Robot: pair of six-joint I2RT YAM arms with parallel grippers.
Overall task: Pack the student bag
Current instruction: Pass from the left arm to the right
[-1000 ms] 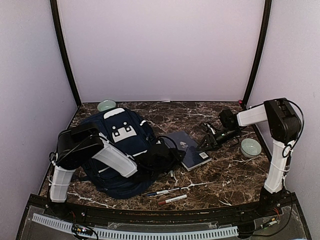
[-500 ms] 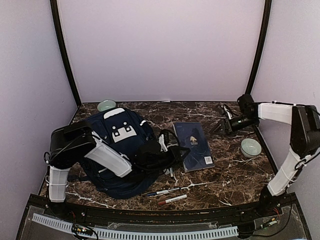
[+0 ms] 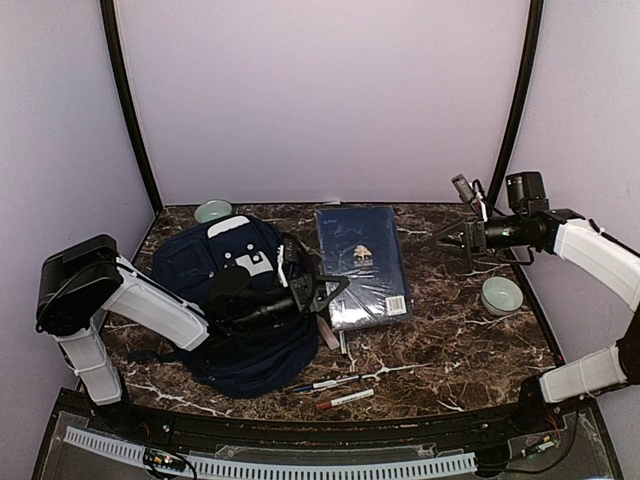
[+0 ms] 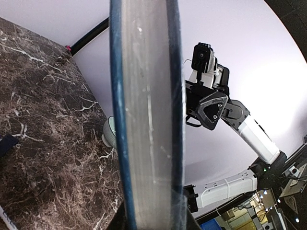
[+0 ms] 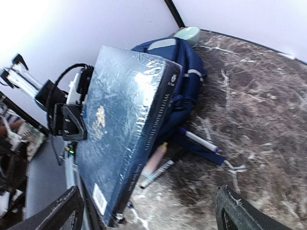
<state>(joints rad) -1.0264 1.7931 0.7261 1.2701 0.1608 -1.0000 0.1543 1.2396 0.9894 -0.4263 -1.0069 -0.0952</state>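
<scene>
The student bag (image 3: 222, 290) lies flat at the table's left, navy with grey patches; the right wrist view shows it (image 5: 184, 72) behind the book. A flat navy hardcover book (image 3: 360, 262) hangs tilted above the table just right of the bag. My left gripper (image 3: 314, 294) is shut on the book's near left edge. In the left wrist view the book's page edge (image 4: 148, 120) fills the middle, clamped between the fingers (image 4: 156, 213). My right gripper (image 3: 452, 240) is raised at the right rear, open and empty, apart from the book (image 5: 120, 139).
Pens (image 3: 330, 383) and a red marker (image 3: 345, 400) lie near the front edge below the bag. More pens (image 5: 199, 140) and a pink marker (image 5: 156, 159) lie under the raised book. Pale green bowls stand at the right (image 3: 501, 294) and back left (image 3: 212, 210).
The left gripper has lifted the book off the table and swung it up and leftward. The right gripper let go of the book, drew back to the right rear and opened wide.
</scene>
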